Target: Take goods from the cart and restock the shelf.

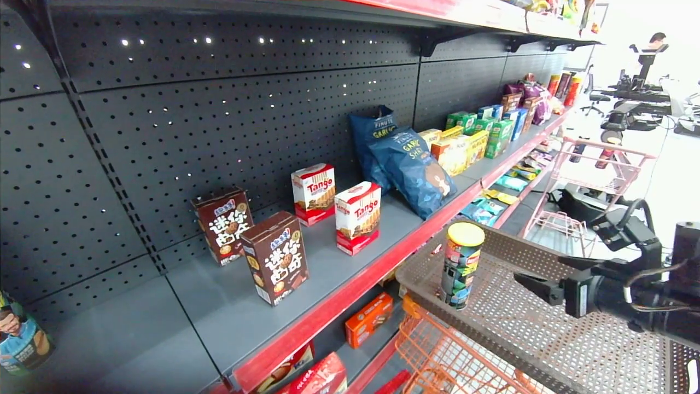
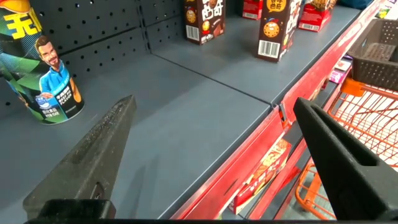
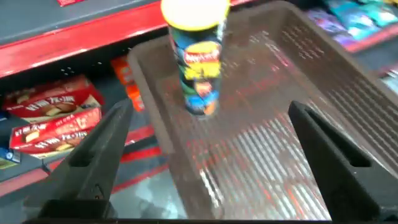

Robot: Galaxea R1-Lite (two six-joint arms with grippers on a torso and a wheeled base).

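A snack can [image 1: 462, 264] with a yellow lid stands upright at the near-left corner of the cart's brown perforated tray [image 1: 547, 339]. My right gripper [image 1: 538, 273] hovers over the tray just right of the can, open and empty; the right wrist view shows the can [image 3: 198, 56] ahead of the right gripper [image 3: 211, 168], outside its spread fingers [image 3: 93, 155]. My left gripper [image 2: 211, 155] is open over the bare grey shelf board [image 2: 186, 118], holding nothing. Another can [image 2: 43, 68] stands on the shelf beside it, at the far left of the shelf [image 1: 19, 339] in the head view.
Brown boxes [image 1: 273, 257], red-and-white wafer boxes [image 1: 356, 216], blue bags [image 1: 413, 169] and more goods line the shelf to the right. The shelf's red front edge [image 1: 350, 295] runs beside the cart. An orange wire basket [image 1: 454, 355] sits under the tray. A pink cart [image 1: 596, 164] stands farther back.
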